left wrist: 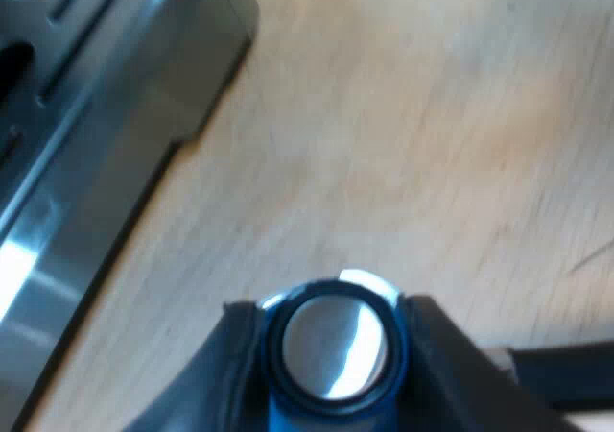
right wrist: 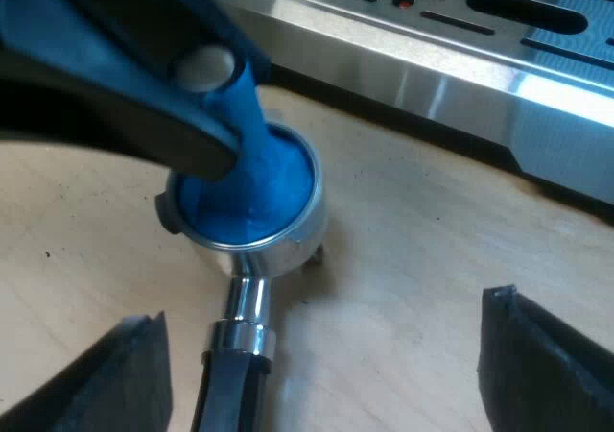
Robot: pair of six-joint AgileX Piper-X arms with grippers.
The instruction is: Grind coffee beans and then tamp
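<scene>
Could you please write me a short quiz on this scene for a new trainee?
1. True or false: the right gripper has its fingers shut on the handle.
2. Where does the blue tamper stand? A) in the metal holder's basket B) in a measuring glass C) in a mug
3. Fill in: the tamper is held by the ___ gripper.
Key: 1 false, its fingers stand open; 2 A; 3 left, the left gripper grips it.
</scene>
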